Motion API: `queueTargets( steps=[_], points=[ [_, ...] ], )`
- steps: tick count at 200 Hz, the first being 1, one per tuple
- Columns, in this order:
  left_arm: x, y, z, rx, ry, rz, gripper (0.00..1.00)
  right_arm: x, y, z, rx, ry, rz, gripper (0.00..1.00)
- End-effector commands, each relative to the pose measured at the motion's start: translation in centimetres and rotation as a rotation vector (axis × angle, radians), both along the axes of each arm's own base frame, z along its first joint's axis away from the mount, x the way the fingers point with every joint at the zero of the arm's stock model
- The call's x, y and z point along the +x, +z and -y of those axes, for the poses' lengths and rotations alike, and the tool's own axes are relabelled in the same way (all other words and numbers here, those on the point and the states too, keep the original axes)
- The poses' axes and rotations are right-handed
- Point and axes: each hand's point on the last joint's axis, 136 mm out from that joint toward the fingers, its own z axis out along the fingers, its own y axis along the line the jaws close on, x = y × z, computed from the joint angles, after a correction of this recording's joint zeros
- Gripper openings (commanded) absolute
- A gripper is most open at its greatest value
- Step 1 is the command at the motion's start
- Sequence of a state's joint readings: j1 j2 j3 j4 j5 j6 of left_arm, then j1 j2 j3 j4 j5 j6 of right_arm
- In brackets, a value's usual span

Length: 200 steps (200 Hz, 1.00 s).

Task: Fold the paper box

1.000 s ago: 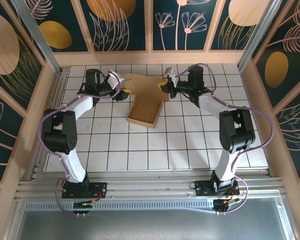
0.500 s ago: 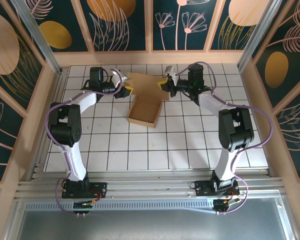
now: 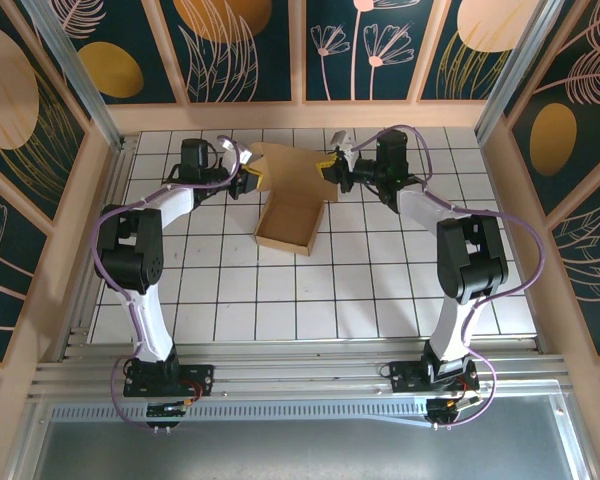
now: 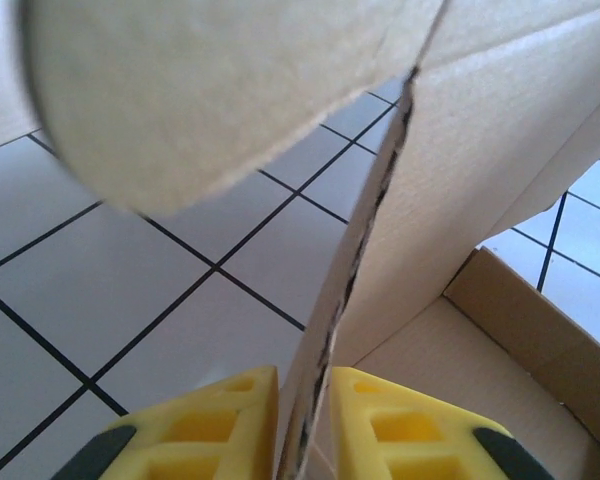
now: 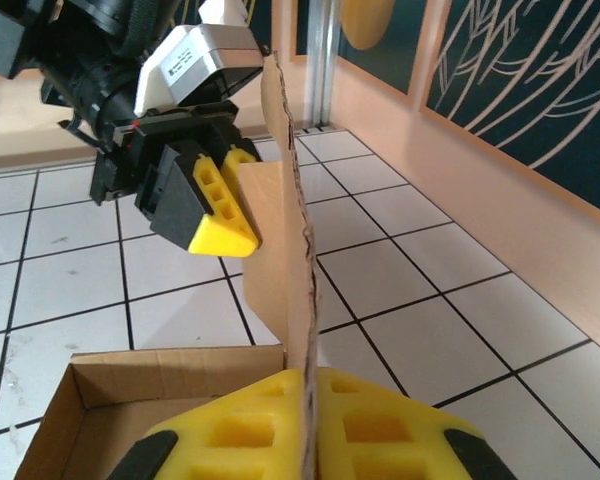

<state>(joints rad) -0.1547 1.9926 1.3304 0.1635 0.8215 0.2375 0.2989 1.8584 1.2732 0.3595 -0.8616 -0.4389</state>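
White-tiled counter (image 3: 280, 300), ringed by leaf-patterned panels (image 3: 250, 70), carries the paper box (image 3: 290, 228) toward its far middle, with the open tray facing up. From above, the rear flap (image 3: 290, 165) rises at the tray's 12 o'clock. The left claw (image 3: 252, 181) is at the flap's 9 o'clock edge and the right claw (image 3: 328, 168) at its 3 o'clock edge. The wrist cameras supply the grips that the overhead view leaves unclear. On the left, yellow fingers (image 4: 215, 425) pinch the flap's ragged edge beneath a rounded tab (image 4: 210, 90). On the right, fingers (image 5: 390, 435) are pressed together on the opposite edge, with the tray at 7 o'clock and the other claw across the cardboard at 11 o'clock.
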Motion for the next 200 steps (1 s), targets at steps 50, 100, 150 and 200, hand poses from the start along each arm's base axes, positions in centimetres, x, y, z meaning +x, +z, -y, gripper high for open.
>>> queueTargets(
  steps=[50, 100, 150, 200],
  points=[
    [-0.7, 0.9, 1.7, 0.069, 0.165, -0.019, 0.0, 0.0, -0.9, 1.2, -0.001, -0.217, 0.001, 0.55],
    [-0.7, 0.5, 0.7, 0.148, 0.235, -0.006, 0.0, -0.5, -1.2, 4.4, -0.042, -0.389, -0.103, 0.6],
    [-1.5, 1.4, 1.2, 0.129, 0.233, 0.012, 0.0, -2.2, -2.3, 4.7, -0.042, -0.381, -0.139, 0.43],
    [-2.7, 0.4, 2.7, 0.1, 0.212, -0.004, 0.0, -1.3, -3.7, 4.2, -0.039, -0.376, -0.168, 0.45]
  ],
)
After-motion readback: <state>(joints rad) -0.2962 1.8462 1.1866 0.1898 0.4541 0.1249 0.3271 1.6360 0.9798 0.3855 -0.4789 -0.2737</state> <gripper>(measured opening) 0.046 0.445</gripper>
